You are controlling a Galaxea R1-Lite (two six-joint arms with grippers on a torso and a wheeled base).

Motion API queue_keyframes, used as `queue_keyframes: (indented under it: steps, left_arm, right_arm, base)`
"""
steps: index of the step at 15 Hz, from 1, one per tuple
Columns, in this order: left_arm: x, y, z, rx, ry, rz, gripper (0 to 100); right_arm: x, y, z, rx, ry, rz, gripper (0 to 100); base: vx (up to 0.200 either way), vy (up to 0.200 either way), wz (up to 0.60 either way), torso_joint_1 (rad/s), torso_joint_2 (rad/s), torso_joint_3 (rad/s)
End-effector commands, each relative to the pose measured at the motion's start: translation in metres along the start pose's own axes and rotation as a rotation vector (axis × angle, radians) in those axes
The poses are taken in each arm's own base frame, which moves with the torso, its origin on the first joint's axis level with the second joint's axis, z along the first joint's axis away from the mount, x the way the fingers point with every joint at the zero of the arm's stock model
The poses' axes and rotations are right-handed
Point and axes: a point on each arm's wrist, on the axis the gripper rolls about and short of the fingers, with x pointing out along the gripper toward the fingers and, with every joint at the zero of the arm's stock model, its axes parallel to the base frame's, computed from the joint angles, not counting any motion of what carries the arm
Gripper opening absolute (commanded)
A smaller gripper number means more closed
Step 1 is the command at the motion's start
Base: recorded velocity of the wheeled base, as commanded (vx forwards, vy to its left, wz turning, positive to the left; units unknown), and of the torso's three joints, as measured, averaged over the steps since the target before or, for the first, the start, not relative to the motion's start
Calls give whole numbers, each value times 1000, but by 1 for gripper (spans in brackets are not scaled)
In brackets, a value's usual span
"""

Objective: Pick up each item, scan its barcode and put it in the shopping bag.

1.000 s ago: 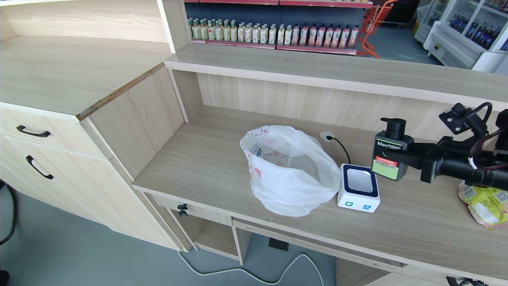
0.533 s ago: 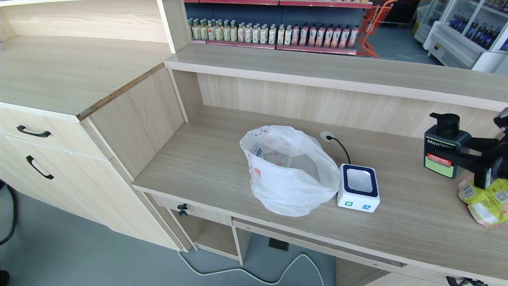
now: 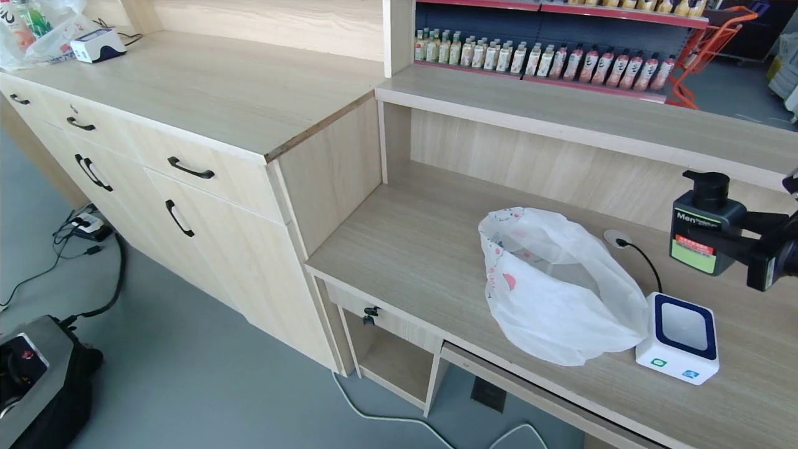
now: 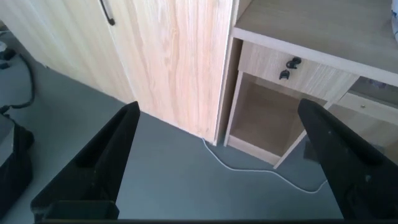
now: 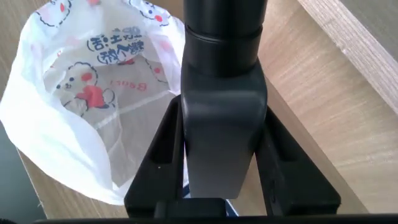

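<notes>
Head camera swings left since last look; right pincer point(image 3: 735, 236) clamped on pump bottle point(image 3: 707, 234), upright, aloft over table point(image 3: 405, 243) near scanner point(image 3: 678, 337); left pincer point(image 4: 219, 109) apart above floor point(image 4: 186, 180); best to carry bottle straight over shopping bag point(image 3: 555, 293), lower it and let go.

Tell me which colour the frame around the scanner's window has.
Dark blue, set in the white scanner; the head view shows it best.

One dark grey plastic pump bottle point(image 3: 704, 231). Two thin white plastic bags: the near-right bag point(image 3: 561, 293), the far-left bag point(image 3: 43, 38). Two white box scanners: near-right scanner point(image 3: 678, 337), far-left scanner point(image 3: 96, 45).
</notes>
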Motion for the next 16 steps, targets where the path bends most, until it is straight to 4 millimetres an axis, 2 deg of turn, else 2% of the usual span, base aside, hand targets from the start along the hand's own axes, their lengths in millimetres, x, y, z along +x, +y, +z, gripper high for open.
queue_keyframes:
  steps: [1,5,9,11,16]
  left_arm:
    - [0,0,0,0,0,0,100]
    - [0,0,0,0,0,0,100]
    - [0,0,0,0,0,0,100]
    - [0,0,0,0,0,0,100]
    - [0,0,0,0,0,0,100]
  right_arm:
    - [14,-4,-13,37,11,10,0]
    - [55,-14,-51,38,-6,-1,0]
    - [82,-8,-81,78,20,55,0]
    - [88,-1,-86,113,34,87,0]
    - [113,27,-84,169,11,216,0]
  base:
    - [0,0,0,0,0,0]
    - [0,0,0,0,0,0]
    - [0,0,0,0,0,0]
    - [0,0,0,0,0,0]
    - [0,0,0,0,0,0]
